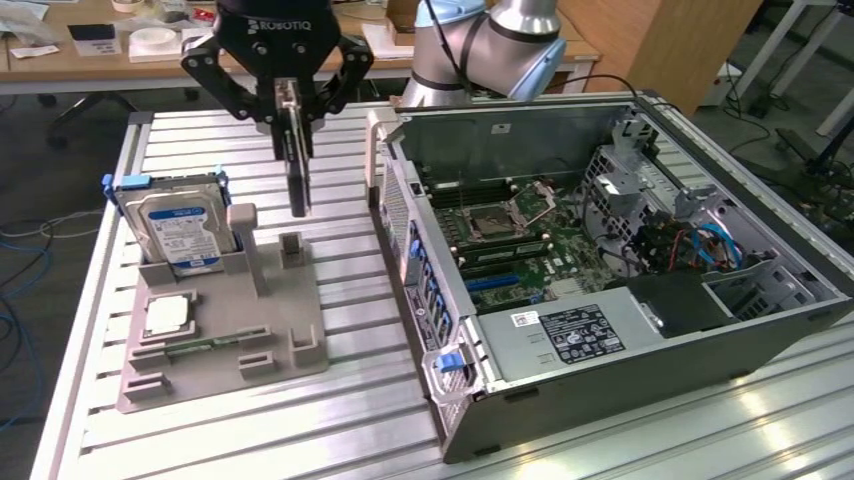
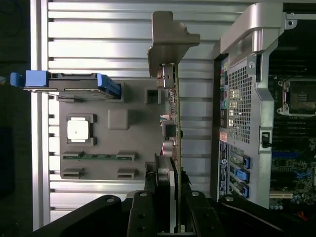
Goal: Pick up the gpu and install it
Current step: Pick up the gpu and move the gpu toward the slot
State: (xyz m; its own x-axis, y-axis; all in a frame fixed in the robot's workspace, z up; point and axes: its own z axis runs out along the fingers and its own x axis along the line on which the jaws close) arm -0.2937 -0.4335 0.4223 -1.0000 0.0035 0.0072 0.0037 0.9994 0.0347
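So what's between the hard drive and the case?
The gpu, clamped upright in the end effector, hanging above the grey holder; the exterior view shows it.

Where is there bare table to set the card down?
Bare table slats run along the near edge, before the grey holder and computer case. The strip between them is narrow. The holder is crowded: hard drive, processor, memory stick; the end effector grips the gpu above it.
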